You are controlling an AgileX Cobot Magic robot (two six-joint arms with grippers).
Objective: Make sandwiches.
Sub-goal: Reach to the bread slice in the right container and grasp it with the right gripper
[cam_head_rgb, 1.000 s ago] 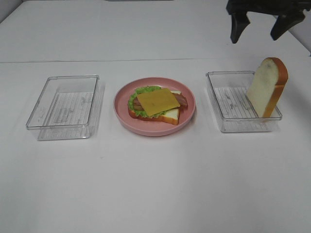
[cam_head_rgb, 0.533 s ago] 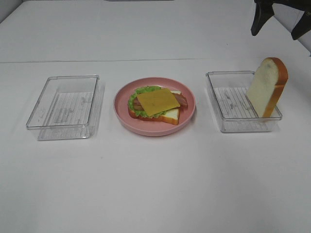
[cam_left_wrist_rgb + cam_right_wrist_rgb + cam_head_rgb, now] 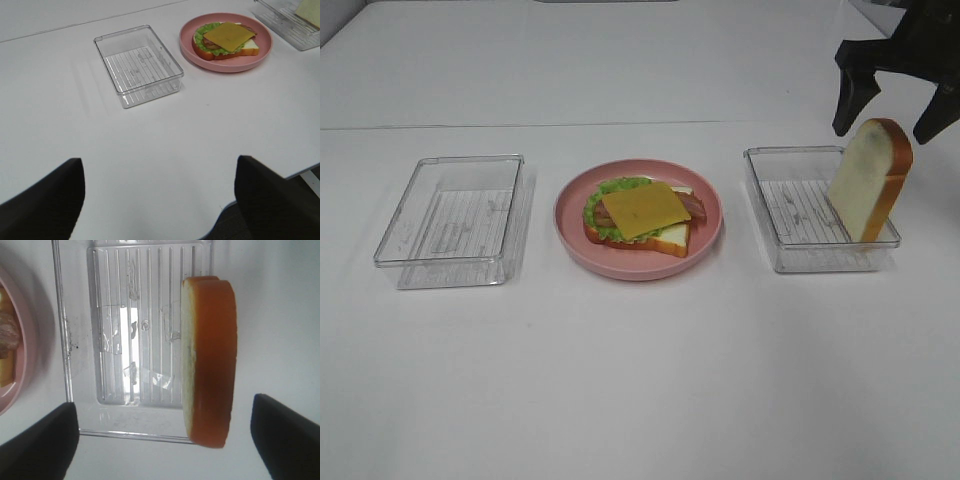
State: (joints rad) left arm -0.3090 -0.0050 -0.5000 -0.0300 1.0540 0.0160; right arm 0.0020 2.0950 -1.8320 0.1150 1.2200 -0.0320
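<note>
Hovering wide open above the bread slice, which leans upright against the right tray, the right gripper is lining up a pick. The open-faced sandwich on the pink plate lacks its top. Next it likely must descend so the jaws straddle the slice.

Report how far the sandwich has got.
Done: on the pink plate a bottom bread slice carries lettuce, bacon and a cheese square.

In hand: the right hand hangs open above the upright top slice leaning in the right tray, not touching it. The left hand is open, away from the food.

Left: grasp that slice and lay it on the cheese.
</note>
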